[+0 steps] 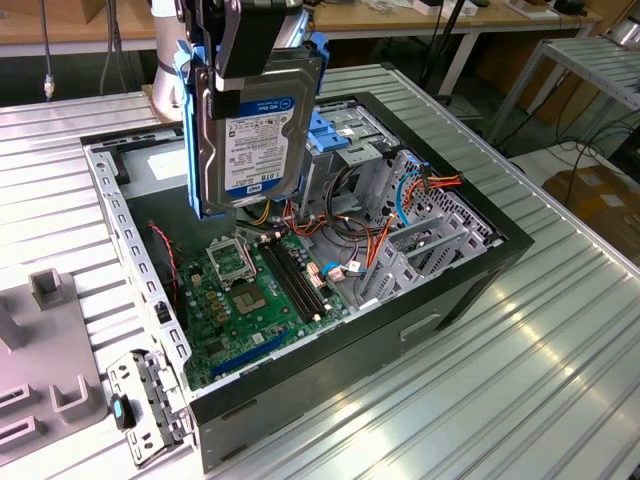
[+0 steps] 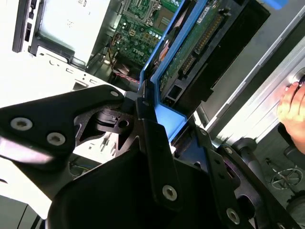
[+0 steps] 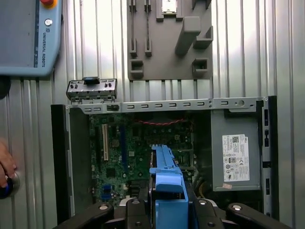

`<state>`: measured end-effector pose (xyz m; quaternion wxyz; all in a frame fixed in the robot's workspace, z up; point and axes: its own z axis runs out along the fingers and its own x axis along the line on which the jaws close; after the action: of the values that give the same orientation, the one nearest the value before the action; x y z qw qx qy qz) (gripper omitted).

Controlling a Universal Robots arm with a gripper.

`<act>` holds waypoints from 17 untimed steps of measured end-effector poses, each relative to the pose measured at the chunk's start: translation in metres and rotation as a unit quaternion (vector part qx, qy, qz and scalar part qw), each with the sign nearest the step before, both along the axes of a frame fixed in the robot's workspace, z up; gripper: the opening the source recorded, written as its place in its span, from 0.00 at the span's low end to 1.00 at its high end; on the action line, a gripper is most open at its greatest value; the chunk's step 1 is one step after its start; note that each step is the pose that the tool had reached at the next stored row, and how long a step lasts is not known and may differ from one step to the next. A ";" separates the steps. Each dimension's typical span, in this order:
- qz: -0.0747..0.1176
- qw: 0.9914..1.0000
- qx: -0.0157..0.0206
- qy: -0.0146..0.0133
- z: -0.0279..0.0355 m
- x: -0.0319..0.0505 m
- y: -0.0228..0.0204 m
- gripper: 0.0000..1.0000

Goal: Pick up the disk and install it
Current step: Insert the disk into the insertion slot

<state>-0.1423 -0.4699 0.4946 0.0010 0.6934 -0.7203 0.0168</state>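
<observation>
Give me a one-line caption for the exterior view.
Gripper holding the disk upright above the open computer case, over its motherboard.

disk [image 1: 258, 135] aloft over open computer case [image 1: 350, 392]

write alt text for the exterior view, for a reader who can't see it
A robot gripper holds the disk, a hard drive with blue side rails, on edge in the air above an open computer case. The case lies on its side on a ribbed metal table, with its green motherboard exposed.
</observation>
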 end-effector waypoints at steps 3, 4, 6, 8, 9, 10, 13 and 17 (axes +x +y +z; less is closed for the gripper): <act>0.000 1.000 0.000 0.000 0.0000 0.0000 -0.0021 0.37; 0.000 1.000 0.000 0.000 0.0000 -0.0001 -0.0026 0.37; 0.000 1.000 0.000 0.000 0.0000 0.0000 -0.0036 0.37; 0.000 1.000 0.000 0.000 0.0000 0.0001 -0.0044 0.37; 0.000 1.000 0.000 0.000 0.0000 0.0001 -0.0048 0.37; 0.000 1.000 0.000 0.000 0.0000 0.0001 -0.0052 0.37; 0.000 1.000 0.000 0.000 -0.0001 0.0005 -0.0061 0.37; 0.000 1.000 0.000 0.000 -0.0004 0.0032 -0.0071 0.37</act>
<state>-0.1391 -0.4770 0.4942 0.0013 0.6934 -0.7203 0.0172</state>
